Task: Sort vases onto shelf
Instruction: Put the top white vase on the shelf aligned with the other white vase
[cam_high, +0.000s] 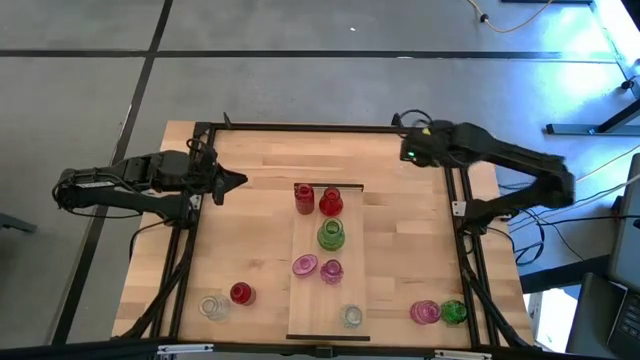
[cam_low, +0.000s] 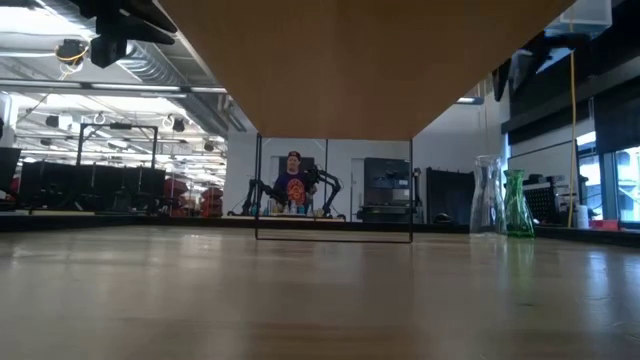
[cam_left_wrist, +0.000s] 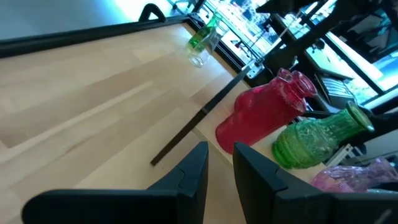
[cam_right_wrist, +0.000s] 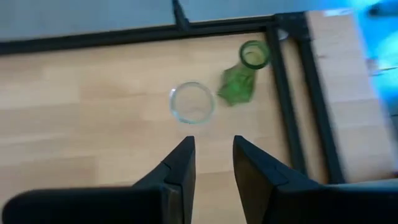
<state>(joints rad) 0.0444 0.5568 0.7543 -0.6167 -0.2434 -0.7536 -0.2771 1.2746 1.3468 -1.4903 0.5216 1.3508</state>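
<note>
Fingers (cam_left_wrist: 219, 163) near red vase (cam_left_wrist: 264, 110); no writing.

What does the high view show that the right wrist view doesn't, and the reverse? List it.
High view only: the shelf holding six vases, four loose vases and the left arm. Right wrist view only: a clear vase and a green vase by the frame's corner, hidden under the right arm from above. Both: the table and its black frame.
</note>
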